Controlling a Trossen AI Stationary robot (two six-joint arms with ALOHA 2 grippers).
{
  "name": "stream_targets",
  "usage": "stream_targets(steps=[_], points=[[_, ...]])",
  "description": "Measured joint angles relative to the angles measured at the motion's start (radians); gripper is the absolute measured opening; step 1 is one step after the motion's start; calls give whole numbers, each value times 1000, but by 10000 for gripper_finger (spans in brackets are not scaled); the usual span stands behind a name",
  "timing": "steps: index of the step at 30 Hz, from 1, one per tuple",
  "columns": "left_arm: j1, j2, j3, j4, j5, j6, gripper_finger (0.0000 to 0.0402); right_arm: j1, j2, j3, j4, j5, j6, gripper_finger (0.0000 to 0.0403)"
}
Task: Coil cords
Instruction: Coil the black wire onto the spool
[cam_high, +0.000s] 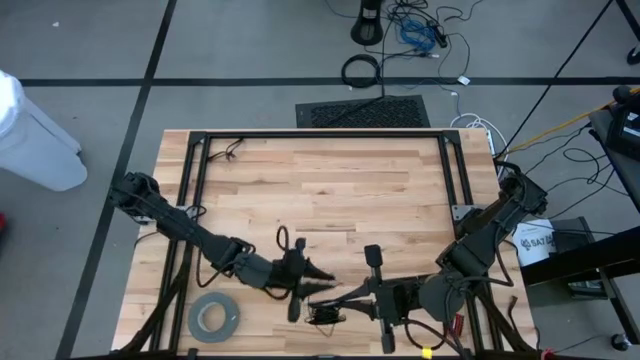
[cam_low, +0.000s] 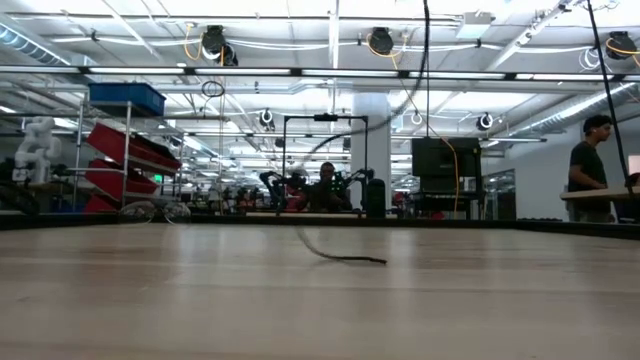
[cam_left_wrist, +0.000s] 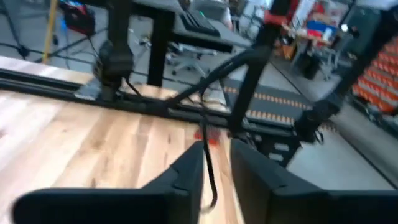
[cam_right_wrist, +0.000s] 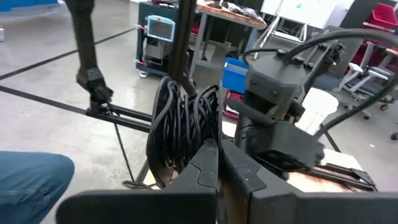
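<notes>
Left gripper (cam_left_wrist: 214, 171) at table's 6 o'clock, fingers narrowly apart around wire (cam_left_wrist: 208, 168). Right gripper (cam_right_wrist: 219, 163) pinched on coiled bundle (cam_right_wrist: 180, 124).

Pale striped-grain wooden desk (cam_high: 330, 180), black frame (cam_high: 320, 134), grey tape roll (cam_high: 213, 318), black coiled cord (cam_right_wrist: 183, 127).

The worktop (cam_high: 330, 190) is pale butcher-block wood, made of narrow planks with a smooth, faintly satin finish. A matt black metal frame (cam_high: 320, 133) edges it. The tape roll (cam_high: 214, 318) looks like dull grey plastic-backed tape. The coiled cord (cam_right_wrist: 183, 127) is thin black wire with a slightly glossy rubbery sheath. The left gripper's fingers (cam_left_wrist: 186, 177) are matt black plastic, as are the right gripper's fingers (cam_right_wrist: 208, 165). The floor (cam_high: 90, 60) is smooth grey concrete.
</notes>
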Motion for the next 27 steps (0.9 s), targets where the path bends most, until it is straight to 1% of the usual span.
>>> stream_targets(steps=[4, 6, 8, 11, 13, 15, 17, 20, 24, 27], points=[[-52, 0, 0, -56, -5, 2, 139, 28, -11, 0, 2, 2, 0, 0], [-80, 0, 0, -78, -12, -22, 167, 45, -20, 0, 3, 14, 0, 0], [-109, 0, 0, -113, -19, -50, 190, 65, -27, 0, 4, 48, 0, 0], [-155, 0, 0, -124, -29, -75, 213, 94, -35, 0, 0, 108, -5, 0], [-188, 0, 0, -102, -43, -76, 219, 108, -40, 0, -1, 131, -6, 0], [-223, 0, 0, -56, -77, -70, 220, 121, -43, 0, -1, 161, -7, 0], [-250, 0, 0, 14, -135, -30, 221, 127, -43, 0, -5, 185, -7, 0], [-268, 11, 0, 170, -216, 110, 221, 129, -44, 0, -3, 192, -7, 0], [-265, 53, 0, 386, -231, 300, 221, 124, -44, 0, -3, 193, -2, 0], [-247, 79, 0, 467, -231, 371, 221, 122, -44, 0, -2, 193, -2, 0]])
